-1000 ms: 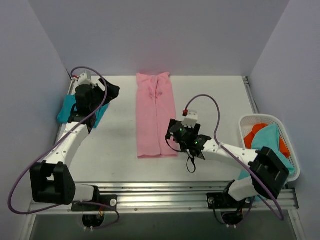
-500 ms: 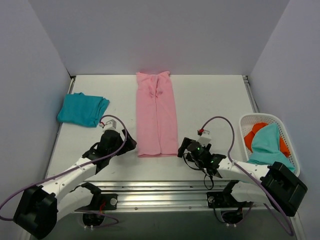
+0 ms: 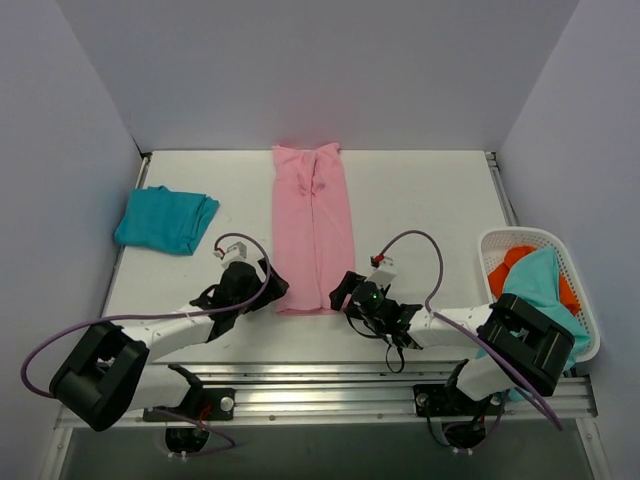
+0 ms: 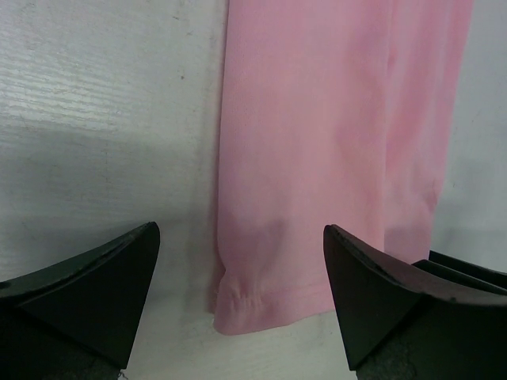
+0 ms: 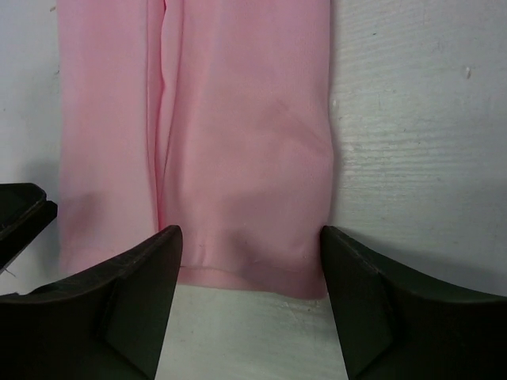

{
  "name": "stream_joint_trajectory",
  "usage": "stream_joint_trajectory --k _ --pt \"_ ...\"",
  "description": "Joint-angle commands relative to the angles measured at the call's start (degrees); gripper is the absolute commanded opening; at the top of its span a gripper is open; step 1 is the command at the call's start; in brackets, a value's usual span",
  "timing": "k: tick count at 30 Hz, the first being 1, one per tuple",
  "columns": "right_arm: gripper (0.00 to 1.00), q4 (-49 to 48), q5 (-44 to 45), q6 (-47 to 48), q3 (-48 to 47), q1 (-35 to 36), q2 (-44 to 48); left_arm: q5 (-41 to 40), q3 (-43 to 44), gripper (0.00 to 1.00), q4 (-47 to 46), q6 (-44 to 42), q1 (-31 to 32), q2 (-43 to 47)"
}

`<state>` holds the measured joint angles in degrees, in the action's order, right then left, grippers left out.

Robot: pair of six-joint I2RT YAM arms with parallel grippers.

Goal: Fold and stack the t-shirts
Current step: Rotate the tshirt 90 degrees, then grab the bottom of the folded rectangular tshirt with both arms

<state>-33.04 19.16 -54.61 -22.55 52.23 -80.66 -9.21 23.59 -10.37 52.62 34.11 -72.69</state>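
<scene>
A light pink t-shirt, folded lengthwise into a long strip, lies in the middle of the table. My left gripper is low at its near left corner. In the left wrist view the gripper is open, with the hem corner of the pink shirt between its fingers. My right gripper is at the near right corner. There too the gripper is open, straddling the hem of the pink shirt. A folded teal t-shirt rests at the back left.
A white lattice basket stands at the right edge with a teal garment and an orange one in it. Grey walls close the table on three sides. An aluminium rail runs along the near edge.
The left arm swung from the teal shirt at back left down to the pink shirt's near left corner. The right gripper dropped to the near right corner and its jaws narrowed slightly.
</scene>
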Motion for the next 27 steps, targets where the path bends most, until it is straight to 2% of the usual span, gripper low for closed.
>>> stream_joint_trajectory --k 1,4,10,16,19,23,27 --pt "0.66 4.38 -2.11 -1.29 -0.30 0.51 -2.66 0.42 -0.13 0.94 -2.82 1.61 0.43 -0.44" --pt "0.59 5.44 -1.93 -1.11 -0.83 0.42 -2.75 1.21 0.22 0.94 -2.29 1.61 0.52 0.26" --pt "0.58 6.23 -0.88 -1.29 -0.31 0.42 -2.48 2.53 -0.04 0.98 -1.67 2.31 1.22 2.20" --pt "0.52 5.88 -0.79 -1.11 -0.31 0.07 -3.27 3.76 -1.27 1.00 -2.37 4.15 2.63 2.81" --pt "0.48 5.97 -0.88 -0.85 -0.39 -0.11 -3.45 4.55 -1.80 0.92 -2.29 4.60 2.98 3.43" --pt "0.47 6.58 -0.88 -0.59 -0.48 -0.55 -3.19 4.38 -1.88 0.87 -1.23 5.03 3.42 4.74" --pt "0.32 7.20 -0.88 -0.06 -0.57 -0.81 -2.57 4.20 -2.15 0.72 -1.05 5.21 3.77 5.19"
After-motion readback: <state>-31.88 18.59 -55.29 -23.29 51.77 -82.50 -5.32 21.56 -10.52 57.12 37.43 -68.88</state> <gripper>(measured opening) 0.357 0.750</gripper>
